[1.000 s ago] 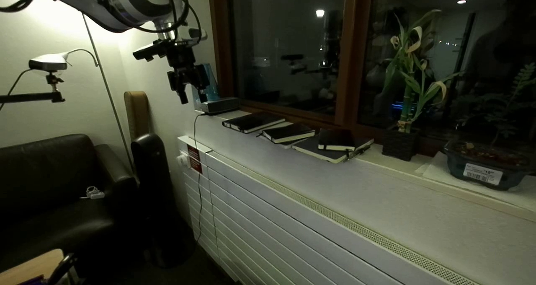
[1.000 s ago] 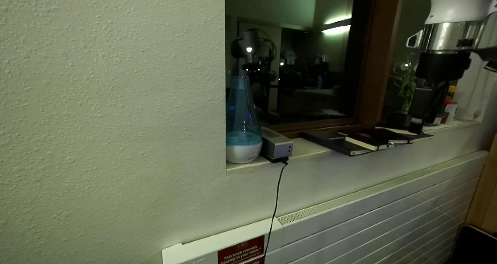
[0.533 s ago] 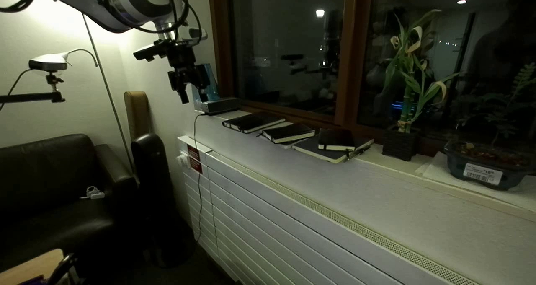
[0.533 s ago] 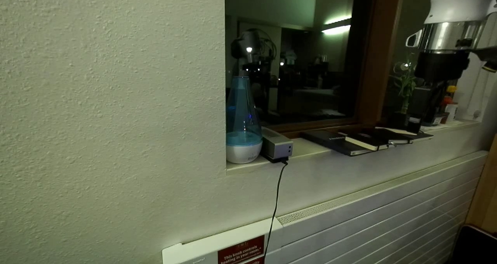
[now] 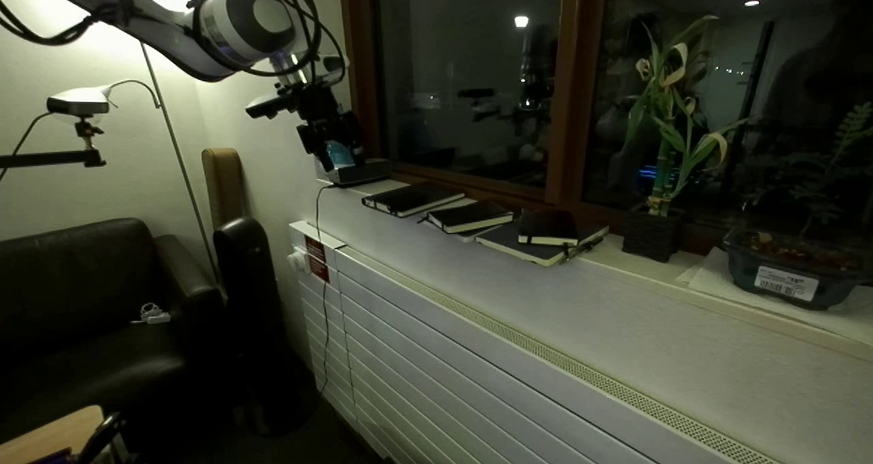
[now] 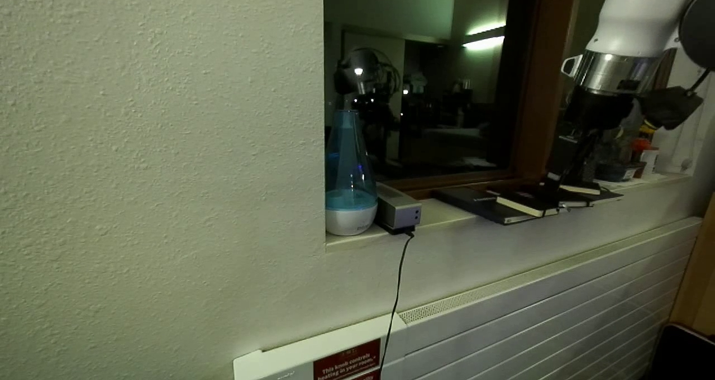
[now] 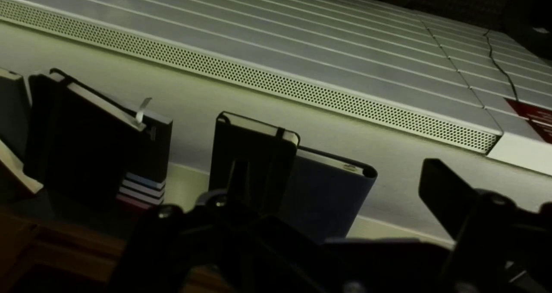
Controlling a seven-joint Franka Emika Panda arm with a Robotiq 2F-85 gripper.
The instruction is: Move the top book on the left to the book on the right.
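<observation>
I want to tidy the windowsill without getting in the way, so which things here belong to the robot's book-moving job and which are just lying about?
For the job:
open gripper
books (which top one is meant, I can't tell)

Just lying about:
blue-topped humidifier
grey box
bamboo-like potted plant
planter with a barcode label

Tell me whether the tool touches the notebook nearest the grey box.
Apart: an exterior view shows pale sill between the tool and that notebook.
</observation>
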